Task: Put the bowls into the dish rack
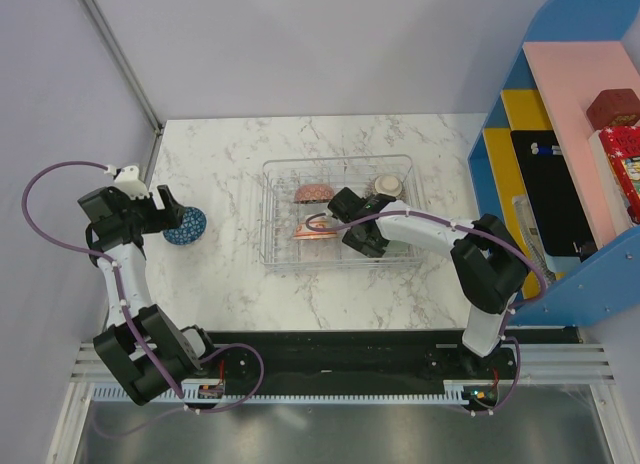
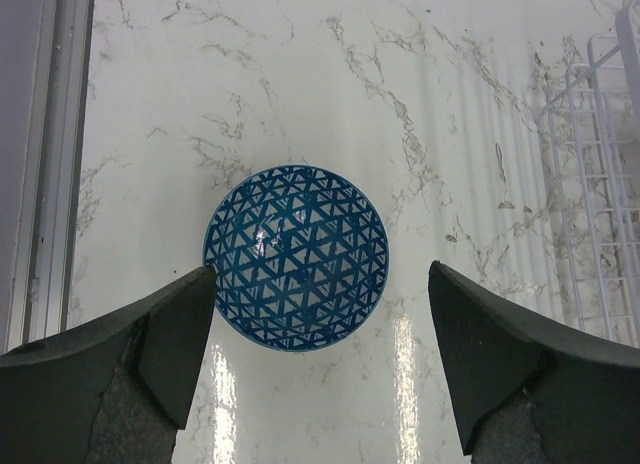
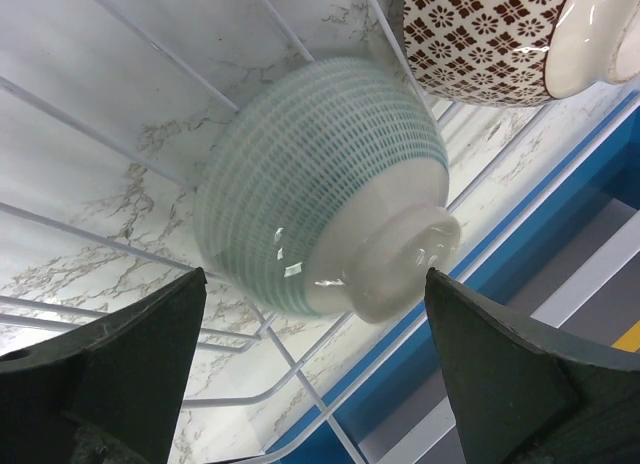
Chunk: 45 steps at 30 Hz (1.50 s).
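Note:
A blue lattice bowl (image 1: 186, 225) stands upright on the marble table, left of the clear dish rack (image 1: 276, 216). My left gripper (image 1: 172, 210) is open just above it; in the left wrist view the bowl (image 2: 296, 256) lies ahead of the open gripper (image 2: 320, 359), untouched. My right gripper (image 1: 362, 229) is open inside the rack. In the right wrist view a pale green bowl (image 3: 320, 184) lies tilted on the rack wires ahead of the open gripper (image 3: 315, 374), free. A brown-and-white lattice bowl (image 3: 490, 34) stands behind it. Two red-orange bowls (image 1: 312, 193) (image 1: 312, 234) sit in the rack's left half.
A blue, yellow and pink shelf unit (image 1: 560, 144) with boxes stands right of the rack. A metal post (image 1: 120, 54) and wall bound the table on the left. The rack's edge (image 2: 600, 204) shows at the right of the left wrist view.

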### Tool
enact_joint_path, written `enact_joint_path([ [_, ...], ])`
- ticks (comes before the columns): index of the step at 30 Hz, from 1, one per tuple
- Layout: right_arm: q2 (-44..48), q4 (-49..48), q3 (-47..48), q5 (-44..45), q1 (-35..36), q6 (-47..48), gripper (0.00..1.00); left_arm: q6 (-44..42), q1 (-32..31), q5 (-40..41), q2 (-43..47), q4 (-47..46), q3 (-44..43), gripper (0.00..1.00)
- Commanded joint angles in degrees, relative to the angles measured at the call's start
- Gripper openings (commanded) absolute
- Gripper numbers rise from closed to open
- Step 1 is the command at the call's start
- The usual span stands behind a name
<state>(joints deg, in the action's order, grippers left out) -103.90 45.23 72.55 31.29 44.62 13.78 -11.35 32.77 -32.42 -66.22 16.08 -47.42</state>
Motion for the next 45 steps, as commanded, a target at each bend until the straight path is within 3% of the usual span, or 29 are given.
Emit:
enact_joint_path([
  [1, 1.32, 3.89, 1.0, -2.98, 0.64, 0.19, 0.98, 1.16, 0.54, -1.85, 0.82, -2.19, -0.13, 0.92],
  [16, 3.7, 7.85, 6.81, -12.65, -0.59, -0.25, 0.97, 1.33, 1.33, -1.85, 1.7, -2.19, -0.04, 0.92],
  [22, 4.23, 7.68, 7.42, -21.52, -4.01, 0.1, 0.96, 1.33, 1.5, -2.2, 1.97, -2.28, 0.04, 0.92],
  [33, 7.84, 1.01, 15.42, -25.67, -12.27, -0.77, 0.91, 0.29, 1.59, -2.64, -1.1, -3.51, -2.41, 0.92],
  [36, 5.38, -0.41, 15.25, -22.95, -12.8, -1.74, 0.89, -2.61, 1.59, -1.59, -5.49, -3.86, -4.08, 0.82],
  [38, 2.84, -0.41, 15.16, -23.46, -13.15, -2.35, 0.87, -6.11, 1.68, 1.03, -9.87, -3.86, -5.74, 0.67],
  [41, 0.81, -1.2, 14.37, -26.01, -13.42, -2.79, 0.86, -9.46, 1.77, 5.86, -14.02, -4.82, -7.68, 0.55],
  [45, -0.51, -2.08, 14.11, -27.24, -13.51, -2.97, 0.86, -11.14, 1.77, 6.24, -19.99, -4.13, -9.97, 0.64],
])
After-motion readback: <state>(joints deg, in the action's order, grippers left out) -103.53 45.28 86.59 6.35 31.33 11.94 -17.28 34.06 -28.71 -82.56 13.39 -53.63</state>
